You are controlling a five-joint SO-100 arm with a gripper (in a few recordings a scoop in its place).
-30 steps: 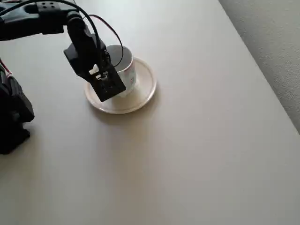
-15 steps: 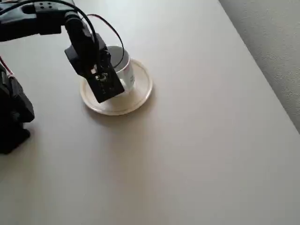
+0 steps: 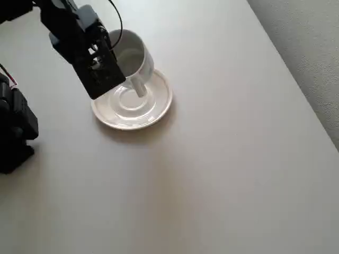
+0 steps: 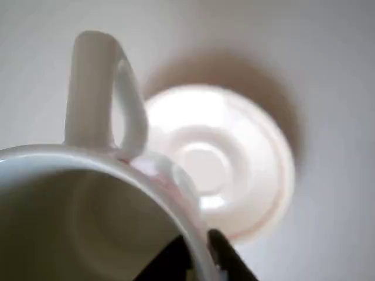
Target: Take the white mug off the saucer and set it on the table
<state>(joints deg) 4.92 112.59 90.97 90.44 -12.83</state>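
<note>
The white mug [image 3: 132, 57] hangs tilted above the saucer [image 3: 153, 106], clear of it, its handle [image 3: 139, 87] pointing down over the saucer's well. My black gripper [image 3: 111, 55] is shut on the mug's rim at its left side. In the wrist view the mug [image 4: 88, 193] is close up with its handle [image 4: 94, 88] standing up. The gripper [image 4: 196, 260] clamps the rim, one dark finger inside and one finger [image 4: 225, 260] outside. Below lies the bare saucer [image 4: 246, 152] on the table [image 3: 222, 159].
The arm's black base [image 3: 13, 132] stands at the left edge of the overhead view. The table's straight right edge [image 3: 296, 79] runs diagonally, with grey carpet [image 3: 312, 42] beyond it. Bare tabletop spreads to the right of and below the saucer.
The gripper has risen and moved up-left with the mug, lifting it off the saucer. The saucer's centre well now shows bare; the saucer slid slightly left.
</note>
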